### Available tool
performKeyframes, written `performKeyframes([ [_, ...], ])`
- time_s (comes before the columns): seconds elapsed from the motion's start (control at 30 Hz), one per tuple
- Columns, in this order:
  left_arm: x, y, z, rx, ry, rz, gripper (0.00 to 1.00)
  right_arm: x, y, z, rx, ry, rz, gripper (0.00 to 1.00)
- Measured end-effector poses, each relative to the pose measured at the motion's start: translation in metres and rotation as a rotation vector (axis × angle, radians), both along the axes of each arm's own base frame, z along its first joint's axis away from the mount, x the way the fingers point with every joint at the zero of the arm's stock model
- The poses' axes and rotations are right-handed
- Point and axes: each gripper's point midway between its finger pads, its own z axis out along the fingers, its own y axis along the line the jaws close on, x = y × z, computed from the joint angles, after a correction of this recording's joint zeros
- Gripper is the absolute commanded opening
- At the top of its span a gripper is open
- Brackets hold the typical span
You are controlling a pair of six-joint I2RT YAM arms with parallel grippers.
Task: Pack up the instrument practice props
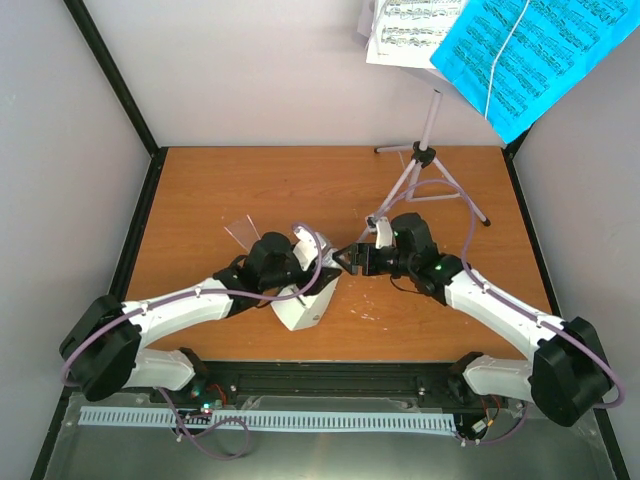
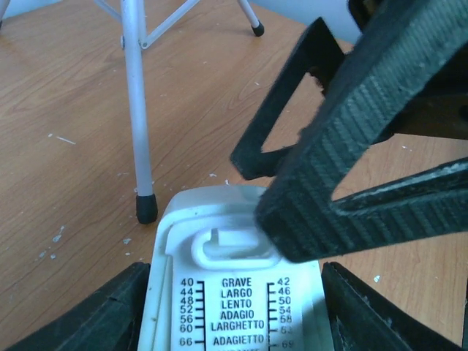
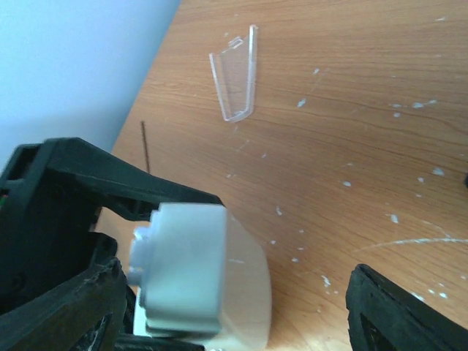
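Going by how things are lying, the packing is looking barely begun. The small white pyramid-shaped plastic metronome (image 1: 300, 305) is sitting near the front middle of the orange-brown wooden table (image 1: 200, 190). Its clear plastic cover (image 1: 240, 228) is lying off it, apart, on the wood behind the left arm.

The left claw (image 2: 234, 322) is pinching the metronome by its two sides, with the printed tempo scale facing up between the fingers. I cannot tell whether the metronome is resting on the wood or lifted slightly. The right claw (image 1: 352, 260) is hovering at the metronome's narrow top end with its fingers spread. A gap is showing on one side, so it is not gripping anything.

The tall lilac metal tripod music stand (image 1: 425, 160) is standing fully set up at the back right. The white printed sheet-music pages (image 1: 400, 35) and the bright-blue page (image 1: 530, 60) are sitting on top of it. So I judge that the cover is waiting to go back on, the pages to come down and the stand to be folded. I am not seeing any case or box to pack into.

One stand leg, with its black rubber foot (image 2: 146, 208), is planted just beside the metronome, and the two claws are crowding each other over it. White flecks are scattered across the wood.
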Motion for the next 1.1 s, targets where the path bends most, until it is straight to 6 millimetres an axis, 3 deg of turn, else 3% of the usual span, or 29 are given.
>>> performKeyframes([
  [0.3, -0.006, -0.003, 0.002, -0.024, -0.003, -0.034, 0.27, 0.000, 0.021, 0.001, 0.037, 0.028, 0.073, 0.77],
  [0.4, -0.007, -0.004, 0.002, -0.027, -0.001, -0.040, 0.27, -0.002, 0.028, -0.002, 0.032, 0.035, 0.094, 0.67],
  [0.5, -0.008, -0.004, 0.003, -0.028, 0.000, -0.043, 0.30, -0.004, 0.034, -0.001, 0.032, 0.032, 0.115, 0.50],
  [0.57, -0.008, -0.004, 0.003, -0.029, 0.000, -0.043, 0.44, -0.004, 0.036, -0.001, 0.032, 0.030, 0.121, 0.40],
  [0.67, -0.008, -0.004, 0.002, -0.028, 0.001, -0.041, 0.76, -0.003, 0.037, -0.002, 0.025, 0.018, 0.131, 0.36],
  [0.73, -0.008, -0.003, 0.002, -0.034, 0.011, -0.035, 0.90, -0.003, 0.037, -0.003, 0.015, 0.004, 0.135, 0.35],
  [0.83, -0.011, -0.002, 0.019, -0.076, -0.003, -0.032, 0.99, -0.002, 0.036, -0.003, -0.009, -0.022, 0.147, 0.33],
  [1.1, -0.030, 0.014, 0.095, -0.251, -0.092, -0.040, 1.00, 0.020, 0.026, 0.013, -0.166, -0.229, 0.154, 0.33],
])
